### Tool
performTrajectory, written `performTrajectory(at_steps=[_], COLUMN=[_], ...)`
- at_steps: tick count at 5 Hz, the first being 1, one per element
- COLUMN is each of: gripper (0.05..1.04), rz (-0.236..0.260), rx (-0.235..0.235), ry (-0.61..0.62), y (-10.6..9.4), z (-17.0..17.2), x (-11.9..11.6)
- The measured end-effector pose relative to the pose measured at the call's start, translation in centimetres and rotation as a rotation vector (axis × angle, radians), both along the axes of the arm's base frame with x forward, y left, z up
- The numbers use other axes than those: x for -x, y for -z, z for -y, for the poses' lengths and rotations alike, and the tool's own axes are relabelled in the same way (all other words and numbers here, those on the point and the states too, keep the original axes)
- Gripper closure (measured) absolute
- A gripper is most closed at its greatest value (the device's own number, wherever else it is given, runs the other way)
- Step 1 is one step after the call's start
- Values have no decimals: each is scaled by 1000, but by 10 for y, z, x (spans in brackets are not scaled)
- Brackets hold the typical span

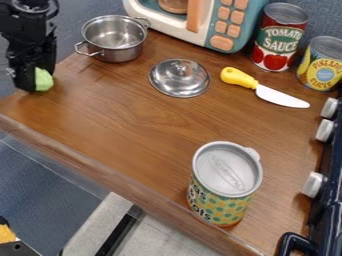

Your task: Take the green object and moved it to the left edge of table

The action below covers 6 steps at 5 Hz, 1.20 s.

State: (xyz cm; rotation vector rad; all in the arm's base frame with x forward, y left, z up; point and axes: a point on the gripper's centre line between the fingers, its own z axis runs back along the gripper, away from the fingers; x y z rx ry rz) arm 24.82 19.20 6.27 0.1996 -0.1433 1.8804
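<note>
The scene is dominated by the brown wooden table (133,125), which is seen at a slant from above. Its right side is bordered by a dark blue toy stove (331,200) fitted with pale grey knobs. At the top, the back of the table is occupied by a toy microwave (228,42) in cream and teal, with orange buttons. The black arm (27,30) is seen at the upper left, with its pincer (33,84) hung low over the table's left corner. A large can (224,182) with a grey lid and a green-and-yellow label is stood upright near the front edge. A two-handled metal pot (115,39) is placed between the arm and the microwave, and a red-labelled can (279,37) is stood upright at the upper right. Just beside that can, a yellow-labelled can (322,63) is seen, nearer the stove. A yellow-handled toy knife (267,91) is laid flat in front of the two cans, with its blade pointed toward the stove. A round metal pot lid (179,78) is set between the pot and the knife, knob up. The green object (44,80) is held in the narrowed pincer, at the table's left corner, and is partly hidden by the black fingers.
</note>
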Motion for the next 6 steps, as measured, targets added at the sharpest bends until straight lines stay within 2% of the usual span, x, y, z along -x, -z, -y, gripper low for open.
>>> performTrajectory(at_steps=[1, 3, 4, 5, 6], gripper=[79, 84, 84, 84, 84], rz=[-8, -27, 7, 15, 19], rx=[-7, -26, -52, -116, -121], ry=[6, 40, 37, 37, 38], y=[1, -1, -19, -46, -48], z=[2, 9, 11, 12, 12], x=[-2, -5, -3, 3, 3])
